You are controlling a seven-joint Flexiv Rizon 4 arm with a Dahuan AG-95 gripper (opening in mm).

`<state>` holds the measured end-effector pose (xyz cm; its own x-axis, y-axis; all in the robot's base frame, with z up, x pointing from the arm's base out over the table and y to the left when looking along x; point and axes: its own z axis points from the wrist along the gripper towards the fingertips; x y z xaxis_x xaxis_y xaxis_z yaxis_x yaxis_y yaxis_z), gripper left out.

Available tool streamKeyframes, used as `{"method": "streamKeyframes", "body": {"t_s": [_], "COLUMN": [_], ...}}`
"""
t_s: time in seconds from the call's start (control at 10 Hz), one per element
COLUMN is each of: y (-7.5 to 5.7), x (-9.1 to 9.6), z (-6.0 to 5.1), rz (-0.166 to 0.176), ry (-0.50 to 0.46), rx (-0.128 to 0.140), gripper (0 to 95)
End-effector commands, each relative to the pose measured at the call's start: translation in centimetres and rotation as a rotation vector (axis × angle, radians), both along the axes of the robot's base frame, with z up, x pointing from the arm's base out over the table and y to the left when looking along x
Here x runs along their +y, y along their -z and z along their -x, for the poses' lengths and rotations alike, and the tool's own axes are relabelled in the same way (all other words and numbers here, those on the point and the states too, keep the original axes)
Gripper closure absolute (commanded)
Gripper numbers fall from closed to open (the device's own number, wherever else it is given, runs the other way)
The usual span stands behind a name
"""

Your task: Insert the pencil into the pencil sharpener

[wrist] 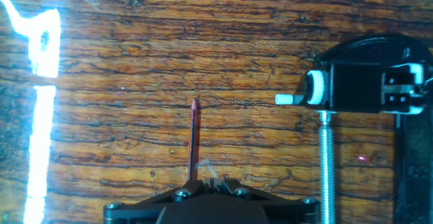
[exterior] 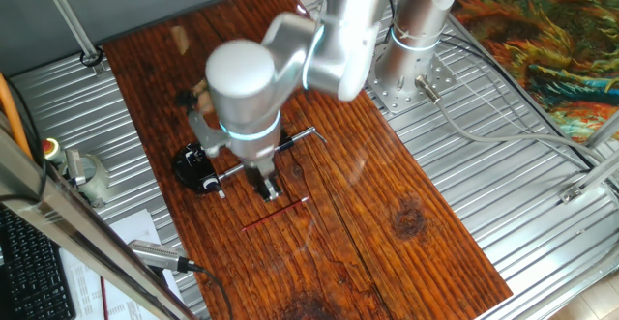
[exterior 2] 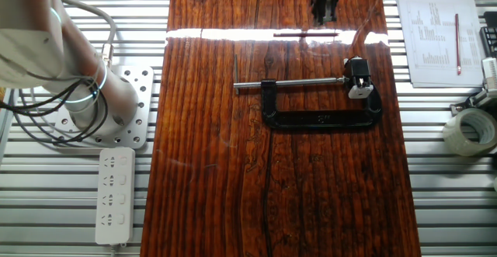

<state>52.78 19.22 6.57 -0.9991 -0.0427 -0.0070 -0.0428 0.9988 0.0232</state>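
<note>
The thin red pencil (exterior: pixel 276 214) lies flat on the wooden board (exterior: pixel 387 243); it also shows in the other fixed view (exterior 2: pixel 305 33) and in the hand view (wrist: pixel 193 139). My gripper (exterior: pixel 268 189) hovers just over it, fingers close together with nothing between them; the pencil runs under the left side of the gripper (wrist: pixel 211 182). The pencil sharpener (wrist: pixel 365 88), a black box with a white nozzle, is held in the black C-clamp (exterior 2: pixel 322 119) to the right of the pencil. The clamp's silver rod (exterior 2: pixel 291 83) lies alongside.
A power strip (exterior 2: pixel 114 195) and the arm's base (exterior 2: pixel 93 105) sit off the board on the metal table. A printed sheet (exterior 2: pixel 435 36) with a red pen (exterior 2: pixel 457 43) and a tape roll (exterior 2: pixel 470 129) lie on the other side. Strong glare (wrist: pixel 40 61) crosses the board.
</note>
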Motion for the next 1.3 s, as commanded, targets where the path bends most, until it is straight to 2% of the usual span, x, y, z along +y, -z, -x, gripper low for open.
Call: {"method": "streamKeyframes", "body": {"t_s": [0.1, 0.5, 0.7, 1.3], "y": [1.4, 2.3, 2.6, 4.0], "x": [0.9, 2.2, 2.3, 2.2], "z": [-0.2, 0.1, 0.6, 0.3], "rz": [0.001, 0.004, 0.004, 0.014], "ry": [0.013, 0.055, 0.060, 0.044], "rx": [-0.005, -0.002, -0.004, -0.003], "gripper": [76.0, 76.0, 76.0, 76.0]}}
